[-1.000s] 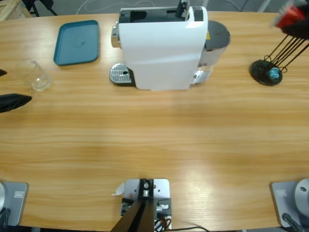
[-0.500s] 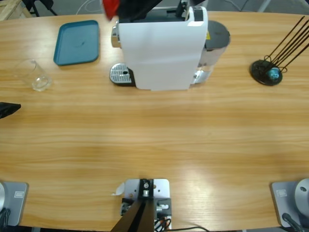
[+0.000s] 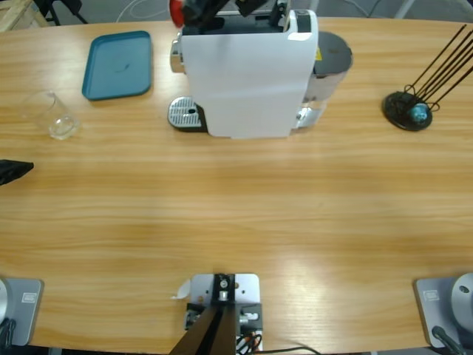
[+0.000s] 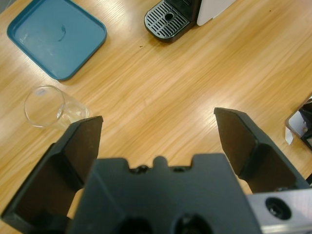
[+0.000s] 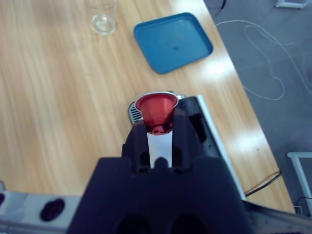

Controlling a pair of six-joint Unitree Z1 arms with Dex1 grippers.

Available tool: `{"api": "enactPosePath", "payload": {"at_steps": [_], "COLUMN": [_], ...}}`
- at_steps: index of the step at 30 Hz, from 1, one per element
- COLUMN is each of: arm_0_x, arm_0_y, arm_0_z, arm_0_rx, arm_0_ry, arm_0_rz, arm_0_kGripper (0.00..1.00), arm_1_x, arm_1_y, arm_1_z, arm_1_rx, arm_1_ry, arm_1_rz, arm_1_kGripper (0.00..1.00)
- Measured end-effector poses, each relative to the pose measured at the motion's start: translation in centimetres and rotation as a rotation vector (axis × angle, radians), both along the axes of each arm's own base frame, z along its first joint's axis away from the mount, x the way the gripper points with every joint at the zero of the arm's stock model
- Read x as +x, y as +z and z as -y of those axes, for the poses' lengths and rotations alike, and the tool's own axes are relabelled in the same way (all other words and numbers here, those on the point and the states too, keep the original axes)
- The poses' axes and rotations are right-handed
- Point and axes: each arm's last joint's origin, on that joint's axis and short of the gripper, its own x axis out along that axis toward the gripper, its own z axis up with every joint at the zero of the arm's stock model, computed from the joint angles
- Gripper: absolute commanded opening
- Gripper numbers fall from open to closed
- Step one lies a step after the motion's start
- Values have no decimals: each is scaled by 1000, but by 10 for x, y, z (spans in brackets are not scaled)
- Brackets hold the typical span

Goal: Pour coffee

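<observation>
Right gripper (image 5: 158, 127) clamped on a small red coffee capsule (image 5: 156, 111) above the big white coffee machine (image 3: 247, 74); best lowered squarely into the top slot. Left gripper (image 4: 158, 131) spread, empty. Clear glass tumbler (image 3: 52, 115) beside the teal tray (image 3: 118, 64), no coffee visible

Bright, even overhead light washes the table (image 3: 244, 214), leaving pale glare patches ahead of the right claw (image 5: 160, 127); both claws loom soft and out of focus.

Bare table (image 3: 244, 200) in front of coffee machine (image 3: 247, 74); tumbler (image 3: 53, 115), tray (image 3: 118, 64) left.
</observation>
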Motion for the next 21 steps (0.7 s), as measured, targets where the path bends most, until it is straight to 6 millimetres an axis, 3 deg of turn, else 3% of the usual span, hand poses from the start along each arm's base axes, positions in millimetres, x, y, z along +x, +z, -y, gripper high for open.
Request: {"api": "enactPosePath", "payload": {"at_steps": [21], "arm_0_x": [-4], "arm_0_y": [-8], "arm_0_z": [-5], "arm_0_rx": [7], "arm_0_ry": [13], "arm_0_rz": [-8], "arm_0_kGripper": [996], "arm_1_x": [14], "arm_1_y": [-2], "arm_1_z": [-1], "arm_1_rx": [-67], "arm_1_ry": [-51], "arm_1_rz": [90], "arm_1_kGripper": [0]}}
